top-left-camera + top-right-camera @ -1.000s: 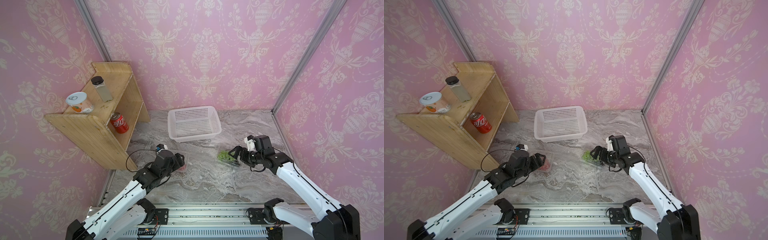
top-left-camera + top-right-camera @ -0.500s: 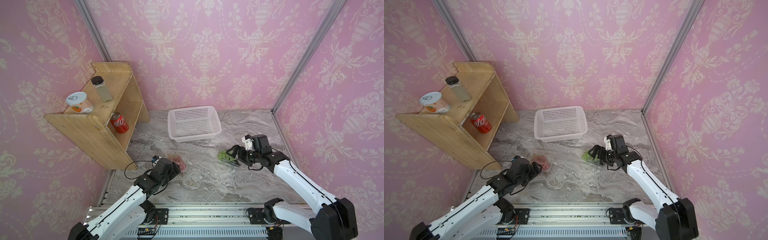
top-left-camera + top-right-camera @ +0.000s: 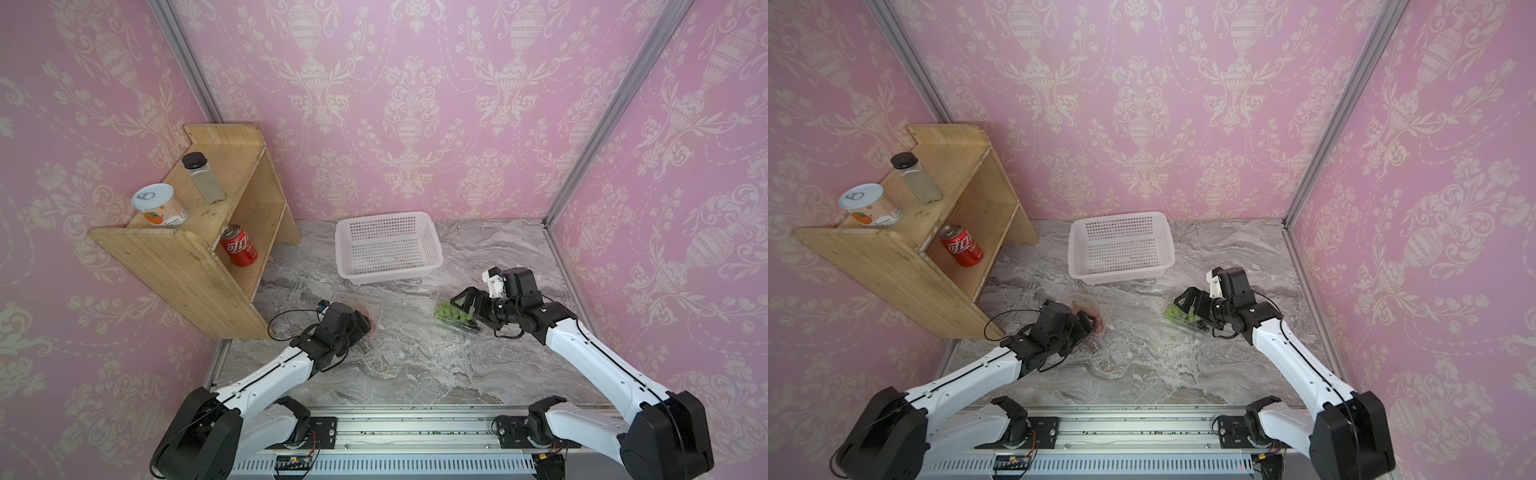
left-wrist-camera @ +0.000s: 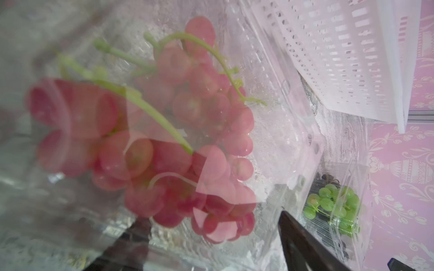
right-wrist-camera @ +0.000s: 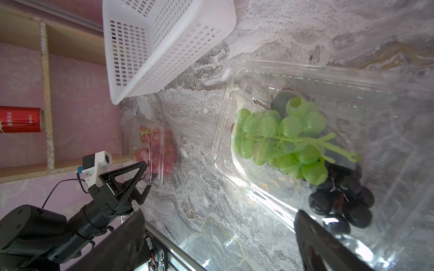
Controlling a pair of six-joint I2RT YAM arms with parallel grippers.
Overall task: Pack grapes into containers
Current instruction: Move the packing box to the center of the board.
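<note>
Red-pink grapes (image 4: 187, 140) lie in the left clear container (image 3: 374, 305), seen in both top views (image 3: 1098, 326). My left gripper (image 3: 361, 324) is open at that container's near corner, and one of its fingers (image 4: 131, 234) shows through clear plastic. Green grapes (image 5: 281, 136) lie on top of dark grapes (image 5: 340, 194) in the right clear container (image 5: 225, 112). My right gripper (image 3: 465, 305) stands wide open over that box's near edge. One finger is over the dark grapes and the other over bare table. It holds nothing.
A white perforated basket (image 3: 388, 249) stands behind both containers. A wooden shelf (image 3: 187, 266) at the left holds a red can (image 3: 237, 251), a tin (image 3: 160, 205) and a jar (image 3: 203, 178). Pink walls close in the marble table (image 3: 407, 357).
My left gripper came down toward the red grapes' container. The right gripper has barely moved.
</note>
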